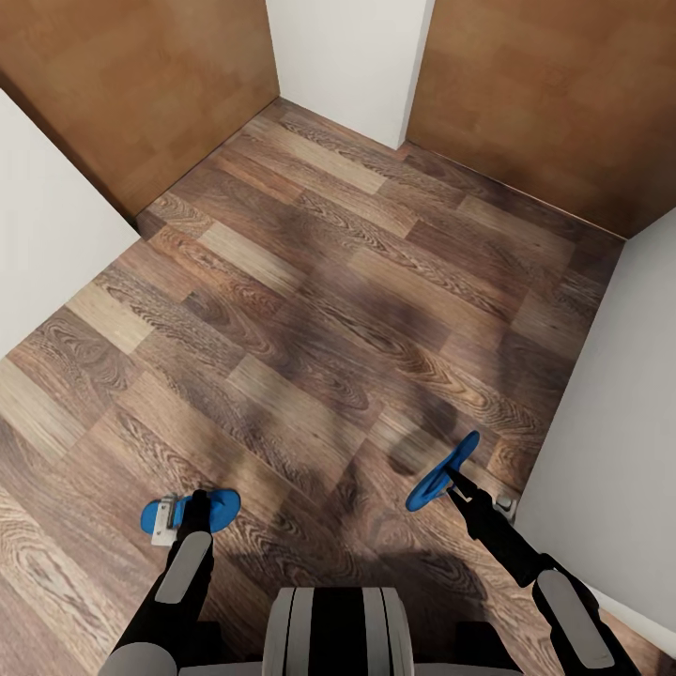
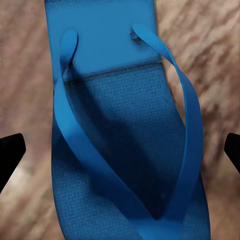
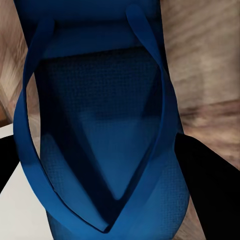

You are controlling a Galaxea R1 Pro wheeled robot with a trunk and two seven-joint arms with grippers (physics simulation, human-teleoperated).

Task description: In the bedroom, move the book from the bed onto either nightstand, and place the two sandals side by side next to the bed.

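My right gripper holds one bright blue sandal above the wood-plank floor. My left gripper [image 1: 188, 512] is open around the left sandal [image 1: 223, 507], which lies roughly flat; its sole and thin straps [image 2: 125, 150] sit between the dark fingertips [image 2: 10, 155]. The right sandal [image 1: 443, 472] is tilted up on edge, with my right gripper [image 1: 457, 483] shut on it. Up close, that sandal [image 3: 105, 140] is pinched by black fingers [image 3: 210, 185] on both sides. The book, the bed and the nightstand are out of view.
Brown wooden doors stand ahead at the far left [image 1: 141, 84] and far right [image 1: 563, 94], with a white wall corner [image 1: 347, 56] between them. White walls close in at the left [image 1: 47, 235] and right [image 1: 610, 422]. Plank floor [image 1: 329, 310] stretches ahead.
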